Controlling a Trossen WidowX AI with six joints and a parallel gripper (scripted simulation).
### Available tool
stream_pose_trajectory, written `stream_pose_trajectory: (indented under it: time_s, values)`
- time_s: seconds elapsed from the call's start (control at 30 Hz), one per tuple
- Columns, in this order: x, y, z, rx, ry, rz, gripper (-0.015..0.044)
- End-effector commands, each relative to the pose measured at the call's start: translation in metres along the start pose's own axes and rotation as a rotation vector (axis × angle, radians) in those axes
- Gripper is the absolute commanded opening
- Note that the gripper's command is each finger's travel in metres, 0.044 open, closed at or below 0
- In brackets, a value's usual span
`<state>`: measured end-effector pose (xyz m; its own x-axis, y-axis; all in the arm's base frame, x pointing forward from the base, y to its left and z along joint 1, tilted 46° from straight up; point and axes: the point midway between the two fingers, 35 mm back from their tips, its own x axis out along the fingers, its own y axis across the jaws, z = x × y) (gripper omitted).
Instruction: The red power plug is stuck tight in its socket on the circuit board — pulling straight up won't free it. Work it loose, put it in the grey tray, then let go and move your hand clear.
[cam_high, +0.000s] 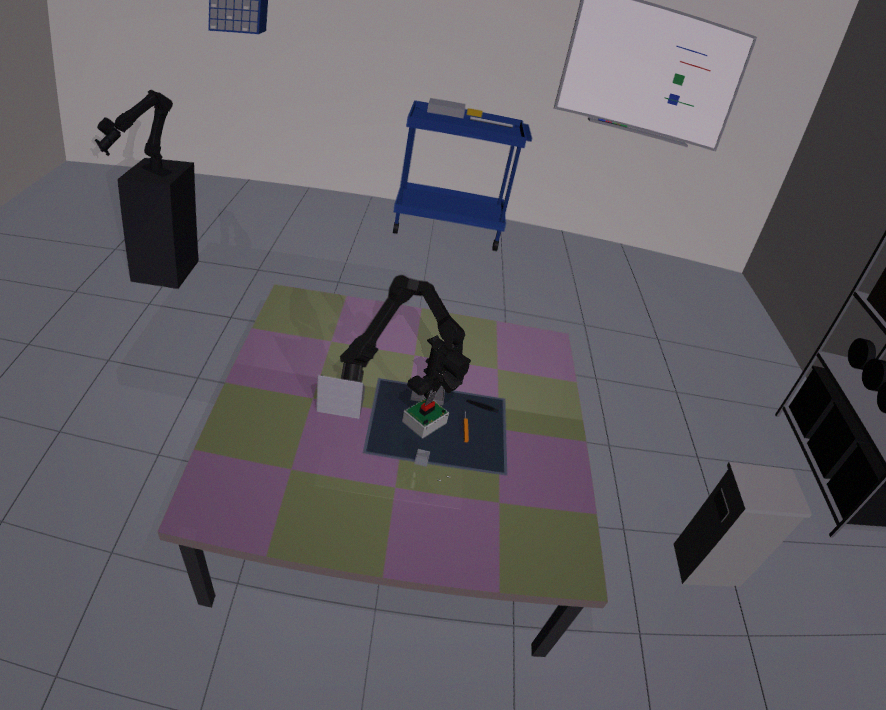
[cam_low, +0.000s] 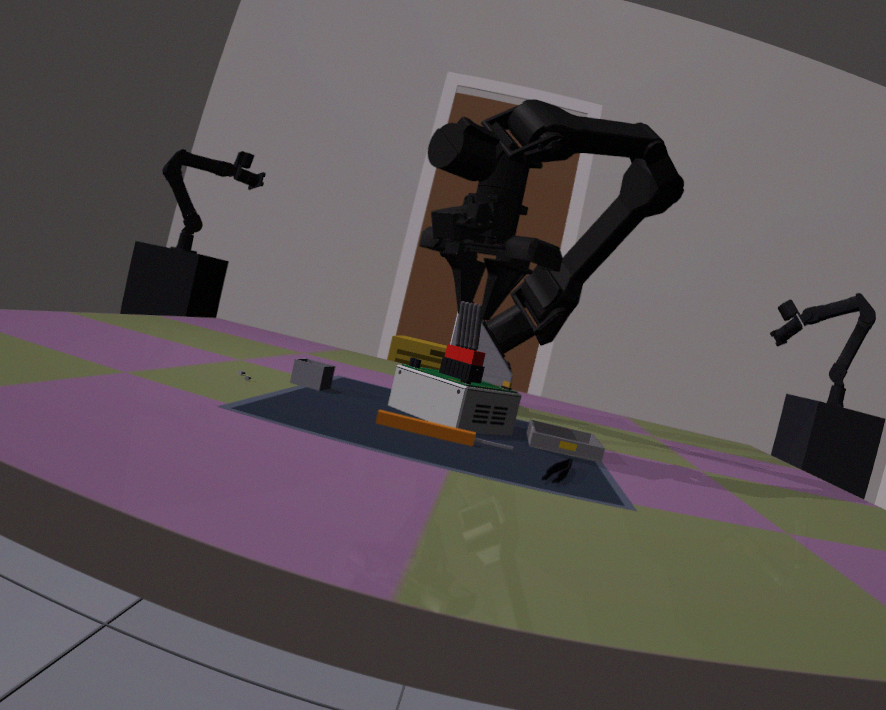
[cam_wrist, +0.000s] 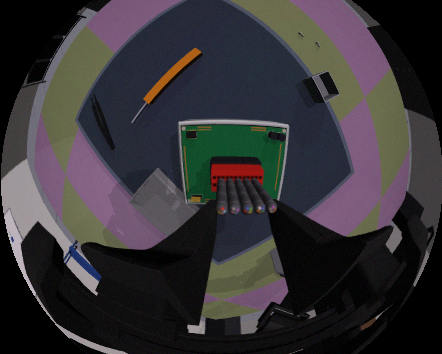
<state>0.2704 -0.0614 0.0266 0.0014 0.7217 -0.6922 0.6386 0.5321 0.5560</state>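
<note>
The red power plug (cam_high: 428, 406) (cam_low: 464, 355) (cam_wrist: 237, 171) sits at the black socket (cam_low: 460, 369) (cam_wrist: 235, 161) on the green circuit board (cam_wrist: 200, 152), which tops a white box (cam_low: 425, 393). Thick grey cables rise from the plug. My gripper (cam_low: 473, 314) (cam_wrist: 242, 206) is above the board, shut on the plug by its upright cable bundle. Whether the plug has shifted in the socket is too small to tell. The grey tray (cam_low: 547, 440) (cam_wrist: 160, 194) stands beside the box with nothing visible in it. In the top view it is mostly hidden behind the box and hand.
An orange screwdriver (cam_high: 466, 430) (cam_low: 425, 427) (cam_wrist: 172, 75) and black pliers (cam_high: 481, 405) (cam_low: 558, 471) (cam_wrist: 102, 122) lie on the dark mat (cam_high: 391, 436). A small grey open box (cam_high: 422, 457) (cam_low: 312, 374) (cam_wrist: 324, 86) stands at the mat's edge. Two tiny metal parts lie beyond it.
</note>
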Motion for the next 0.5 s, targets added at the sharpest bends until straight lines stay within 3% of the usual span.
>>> stream_pose_trajectory:
  time_s: [0.0,0.23,0.47]
  values:
    - [0.0038,0.0008,0.0023,0.000,-0.016,0.000,0.0053]
    - [0.0038,0.0008,0.0023,0.000,-0.016,0.000,0.0236]
    - [0.0072,0.0008,0.0023,0.000,-0.016,0.000,0.0249]
